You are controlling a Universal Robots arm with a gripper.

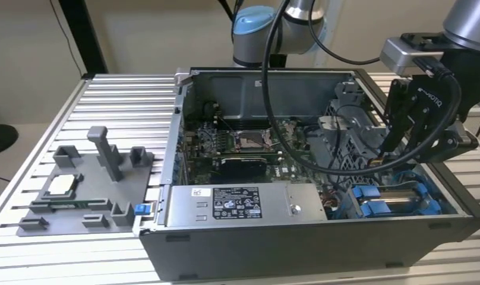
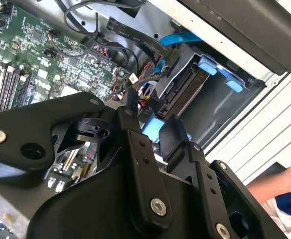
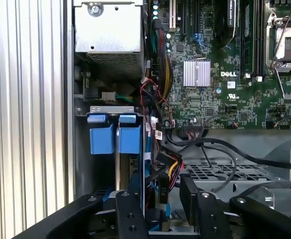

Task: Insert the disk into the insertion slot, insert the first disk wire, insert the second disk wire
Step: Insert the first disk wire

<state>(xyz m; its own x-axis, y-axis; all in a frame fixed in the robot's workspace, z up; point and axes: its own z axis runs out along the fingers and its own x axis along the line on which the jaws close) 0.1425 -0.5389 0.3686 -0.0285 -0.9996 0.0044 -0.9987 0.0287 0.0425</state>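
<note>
The claw fills the near edge in both wrist views, black and cut off by the frame. A black wire connector with red and yellow leads lies in its gap. I cannot tell whether the claw grips the connector or merely brackets it, because its own body hides the contact.

Just beyond, the disk sits on edge inside the insertion slot. Its blue carrier tabs stand side by side at the slot's mouth, and the disk's label face is turned out of sight. In the second wrist view the connector end lies close to the disk's rear edge. Whether it is plugged in is hidden.

A tangle of cables crowds the space between the slot and the motherboard. A perforated grey cage lies just beside the claw, so little free room remains there.

In the exterior view the claw reaches down into the computer case at the corner on that view's right, close to the case wall. The power supply sits along the near wall.

Outside the case, the slatted table carries a grey fixture on the exterior view's left. A person's arm shows beyond the case edge, cut off.
</note>
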